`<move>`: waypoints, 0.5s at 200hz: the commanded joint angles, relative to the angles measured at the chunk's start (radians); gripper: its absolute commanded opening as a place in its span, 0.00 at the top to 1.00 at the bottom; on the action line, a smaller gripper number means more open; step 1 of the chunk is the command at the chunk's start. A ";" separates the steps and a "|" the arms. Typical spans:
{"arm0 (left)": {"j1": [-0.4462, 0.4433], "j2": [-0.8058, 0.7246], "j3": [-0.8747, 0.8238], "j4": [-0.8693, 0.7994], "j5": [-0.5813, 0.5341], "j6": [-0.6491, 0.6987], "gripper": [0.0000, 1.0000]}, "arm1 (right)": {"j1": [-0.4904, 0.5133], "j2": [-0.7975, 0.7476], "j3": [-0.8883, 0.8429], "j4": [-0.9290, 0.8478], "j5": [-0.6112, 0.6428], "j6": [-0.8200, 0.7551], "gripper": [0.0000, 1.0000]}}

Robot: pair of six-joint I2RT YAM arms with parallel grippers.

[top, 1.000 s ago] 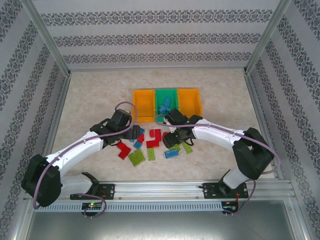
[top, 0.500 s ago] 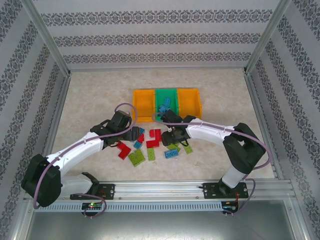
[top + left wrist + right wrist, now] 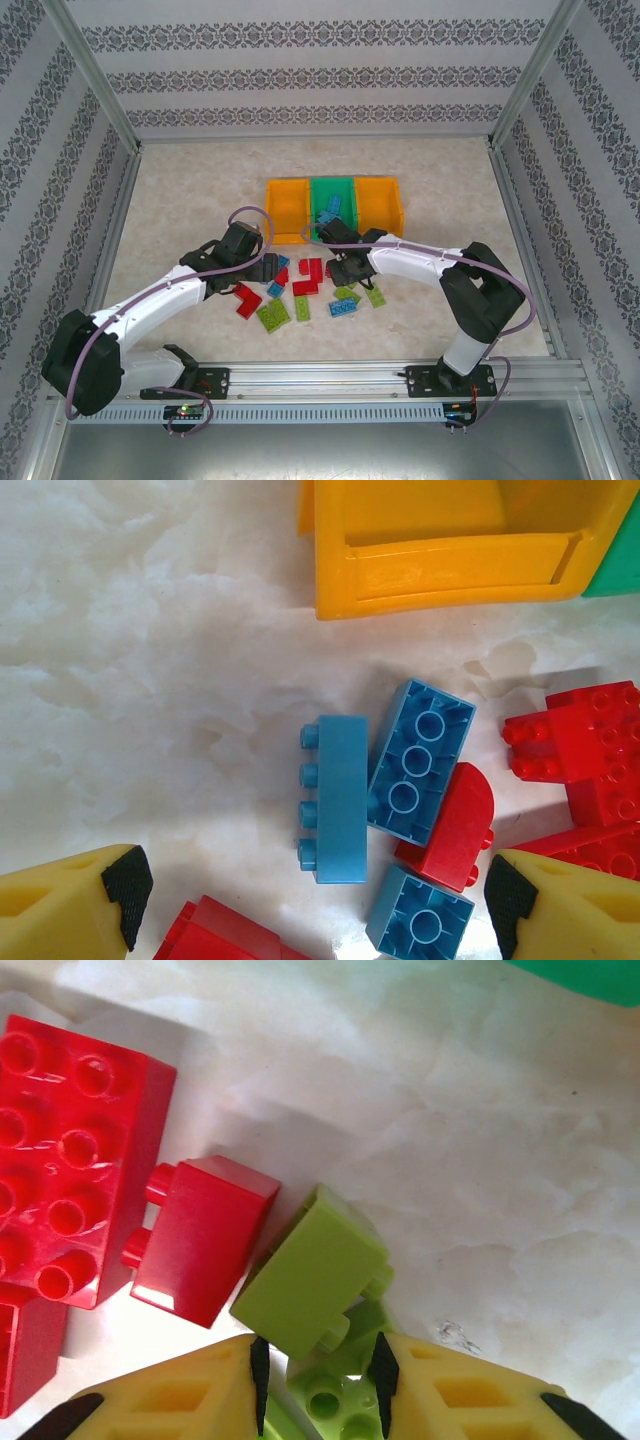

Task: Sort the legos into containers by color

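Red, blue and lime green legos lie in a loose pile in front of three containers: an orange bin, a green bin holding blue bricks, and a second orange bin. My left gripper hovers open over three blue legos and a rounded red one, close to the orange bin's front wall. My right gripper is down in the pile, its pads closed against a studded lime green lego. A second lime lego leans on top of that one.
Red legos lie just left of my right gripper. More red legos sit to the right of my left gripper. Both arms meet over the pile at the table's middle. Patterned walls ring the table, with bare surface to the left.
My right gripper's jaws have narrowed around the lime green lego while the right arm shifted slightly left. The left arm and its open gripper have stayed put.
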 commanded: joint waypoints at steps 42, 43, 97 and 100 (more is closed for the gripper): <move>0.007 -0.020 -0.010 -0.006 -0.017 -0.008 0.12 | -0.048 -0.068 -0.079 -0.070 0.044 -0.021 0.64; 0.008 -0.020 -0.009 -0.006 -0.017 -0.008 0.12 | -0.049 -0.068 -0.078 -0.070 0.045 -0.023 0.64; 0.009 -0.021 -0.012 -0.008 -0.017 -0.014 0.12 | -0.042 -0.123 -0.094 -0.049 0.007 -0.051 0.44; 0.008 -0.020 -0.013 -0.008 -0.017 -0.011 0.12 | -0.041 -0.128 -0.096 -0.047 0.007 -0.054 0.43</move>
